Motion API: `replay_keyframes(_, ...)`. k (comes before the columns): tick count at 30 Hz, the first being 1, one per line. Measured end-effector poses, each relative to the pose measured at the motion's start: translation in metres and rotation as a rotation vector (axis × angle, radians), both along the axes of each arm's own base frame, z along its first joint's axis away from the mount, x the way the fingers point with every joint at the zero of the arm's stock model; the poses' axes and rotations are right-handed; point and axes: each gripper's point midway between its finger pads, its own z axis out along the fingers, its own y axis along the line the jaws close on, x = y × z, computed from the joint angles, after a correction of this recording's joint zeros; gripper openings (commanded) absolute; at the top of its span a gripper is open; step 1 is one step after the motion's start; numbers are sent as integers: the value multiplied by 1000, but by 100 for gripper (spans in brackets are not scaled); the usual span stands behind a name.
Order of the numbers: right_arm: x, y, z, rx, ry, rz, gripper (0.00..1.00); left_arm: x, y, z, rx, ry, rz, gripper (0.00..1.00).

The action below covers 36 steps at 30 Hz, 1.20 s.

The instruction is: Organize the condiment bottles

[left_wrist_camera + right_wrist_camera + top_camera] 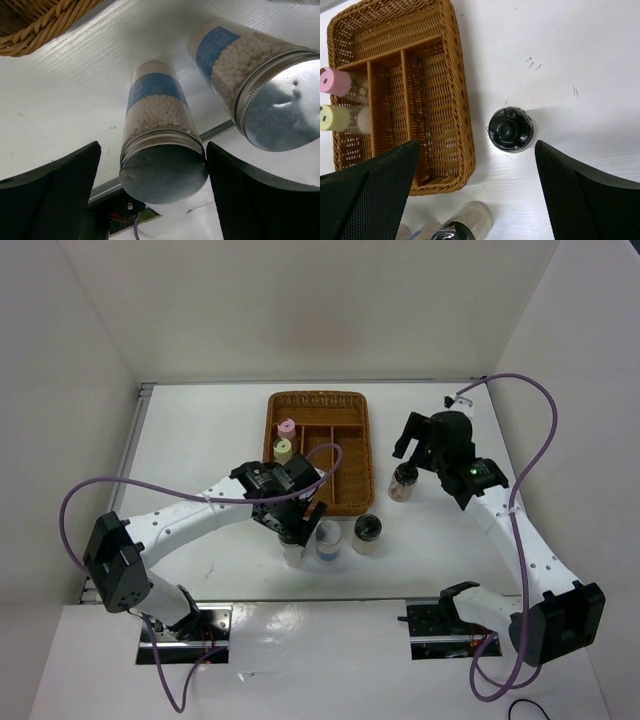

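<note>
Pink-lidded [286,426] and yellow-lidded [283,448] jars stand in the wicker tray's [350,410] left compartment. They also show in the right wrist view, pink [335,81] and yellow [332,117]. My left gripper [295,535] is open around a silver-lidded jar [163,172]. Its right finger [250,200] touches the lid and the left finger stands apart. A second silver-lidded, blue-labelled jar [328,540] stands just right of it [280,107]. One black-lidded jar [367,532] stands near the tray's front right corner. My right gripper [408,445] is open above another black-lidded jar [510,129].
The tray's [455,90] middle and right compartments hold nothing. The three near jars stand in a row close to the table's front edge [300,600]. White walls enclose the table at the back and sides.
</note>
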Motion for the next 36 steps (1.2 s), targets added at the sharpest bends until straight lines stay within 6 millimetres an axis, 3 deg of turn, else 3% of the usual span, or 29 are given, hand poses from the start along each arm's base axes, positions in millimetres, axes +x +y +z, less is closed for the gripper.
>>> replay_keyframes(10,-5,-7,-8,-5,16,-16,99,0,-6,-6,14,-8,7,56)
replay_keyframes(17,-5,-9,-8,-5,16,-19,99,0,1,-1,49,-9,41,55)
replay_keyframes(20,-5,-8,-8,-3,16,-16,99,5,6,21,73,-40,57,55)
replay_keyframes(25,-5,-7,-9,-1,19,-11,99,39,-8,106,-37,-215,108,55)
replay_keyframes(28,-6,-7,-13,-1,28,-9,99,64,-16,145,-115,-312,147,55)
replay_keyframes(32,-7,-7,-16,1,35,-6,99,104,-18,168,-152,-387,193,52)
replay_keyframes(36,-6,-8,-17,1,41,-11,99,159,-15,164,-143,-424,225,52)
